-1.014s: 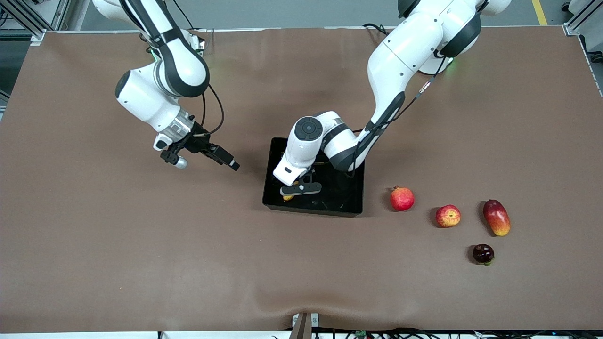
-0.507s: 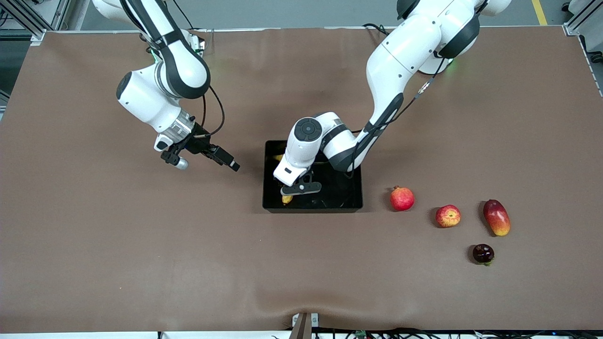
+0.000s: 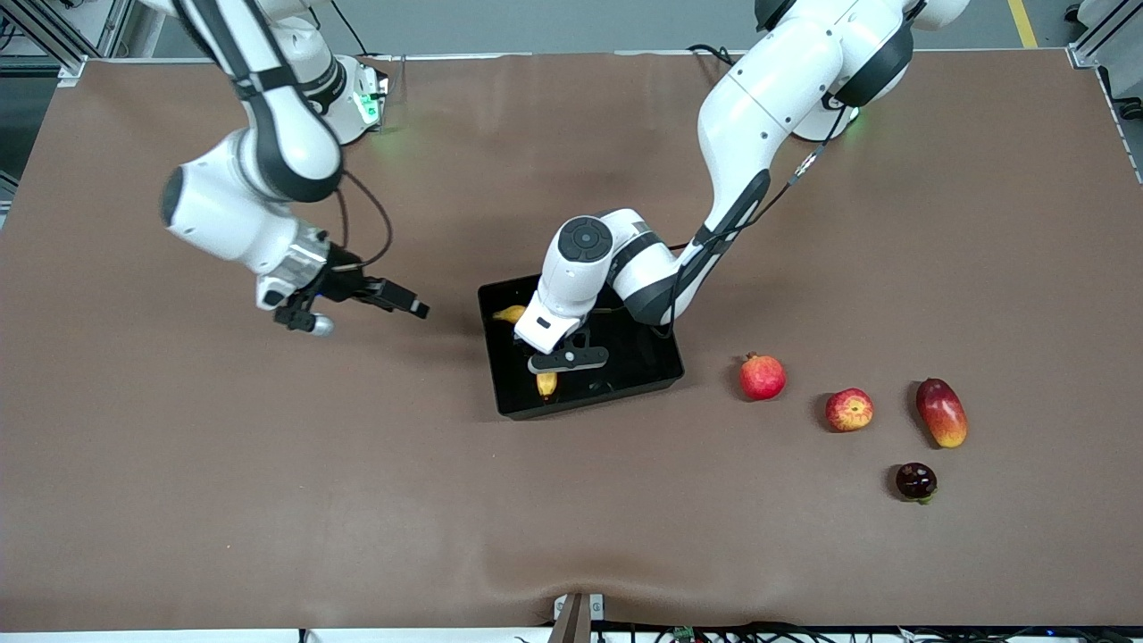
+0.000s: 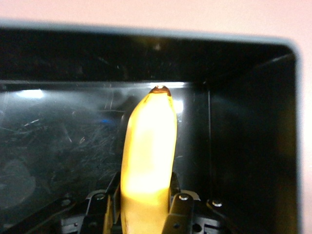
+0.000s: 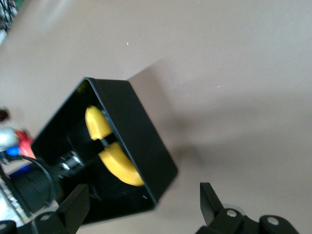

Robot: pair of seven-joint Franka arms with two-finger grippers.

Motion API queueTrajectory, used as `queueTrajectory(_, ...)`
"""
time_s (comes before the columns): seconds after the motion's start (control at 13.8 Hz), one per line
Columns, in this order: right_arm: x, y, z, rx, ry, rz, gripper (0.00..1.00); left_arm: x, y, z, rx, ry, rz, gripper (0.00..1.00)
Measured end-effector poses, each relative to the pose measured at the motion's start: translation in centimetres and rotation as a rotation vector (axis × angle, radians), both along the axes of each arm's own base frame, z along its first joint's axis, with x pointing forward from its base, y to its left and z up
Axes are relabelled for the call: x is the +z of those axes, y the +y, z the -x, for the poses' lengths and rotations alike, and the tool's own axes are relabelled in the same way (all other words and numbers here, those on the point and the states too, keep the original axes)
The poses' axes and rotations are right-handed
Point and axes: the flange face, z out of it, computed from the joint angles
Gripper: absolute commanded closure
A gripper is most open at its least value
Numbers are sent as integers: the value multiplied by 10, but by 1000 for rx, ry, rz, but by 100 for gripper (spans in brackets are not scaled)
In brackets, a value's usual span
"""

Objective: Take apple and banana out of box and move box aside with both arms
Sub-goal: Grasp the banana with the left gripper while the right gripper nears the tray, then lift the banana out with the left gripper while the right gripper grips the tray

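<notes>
The black tray (image 3: 656, 371) lies mid-table, turned askew. My left gripper (image 3: 546, 355) is down inside it, shut on the yellow banana (image 3: 511, 313), whose two ends stick out past the hand. In the left wrist view the banana (image 4: 148, 146) runs between my fingers (image 4: 179, 204) toward the tray's wall (image 4: 146, 53). My right gripper (image 3: 402, 304) is open and empty over the bare table, beside the tray toward the right arm's end. In the right wrist view the tray (image 5: 136, 131) and banana (image 5: 109, 156) show past its open gripper (image 5: 141, 204). The apple (image 3: 849, 410) sits on the table toward the left arm's end.
A pomegranate (image 3: 762, 376) lies between the tray and the apple. A red-orange mango (image 3: 941, 412) lies beside the apple toward the left arm's end. A small dark fruit (image 3: 916, 481) lies nearer the camera than both. The brown table top is smooth at the near edge.
The tray has turned and slid toward the right arm's end with the left gripper and banana in it. The right arm has swung away toward its own end, still open.
</notes>
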Motion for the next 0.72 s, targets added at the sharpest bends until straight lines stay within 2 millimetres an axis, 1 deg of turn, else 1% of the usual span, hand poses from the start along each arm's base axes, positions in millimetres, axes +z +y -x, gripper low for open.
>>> queueTrajectory(0.07, 12, -6, -6, 57, -8, 38, 0, 10, 1, -2, 2, -2, -7, 100)
queueTrajectory(0.14, 24, -7, -12, 122, -19, 84, 0, 22, 2, -3, 4, -7, -12, 100)
queueTrajectory(0.29, 52, -3, -21, 271, -33, 203, 0, 49, 4, -7, 10, -22, -19, 100)
queueTrajectory(0.43, 78, 5, -31, 393, -32, 312, 0, 77, 11, -15, 25, -42, -10, 100)
queueTrajectory(0.51, 85, 14, -37, 439, -32, 351, 0, 90, 16, -21, 36, -52, 1, 100)
queueTrajectory(0.58, 88, 26, -43, 482, -40, 389, 0, 104, 23, -28, 49, -62, 8, 100)
queueTrajectory(0.72, 81, 57, -49, 579, -65, 484, 0, 132, 45, -42, 82, -67, -8, 100)
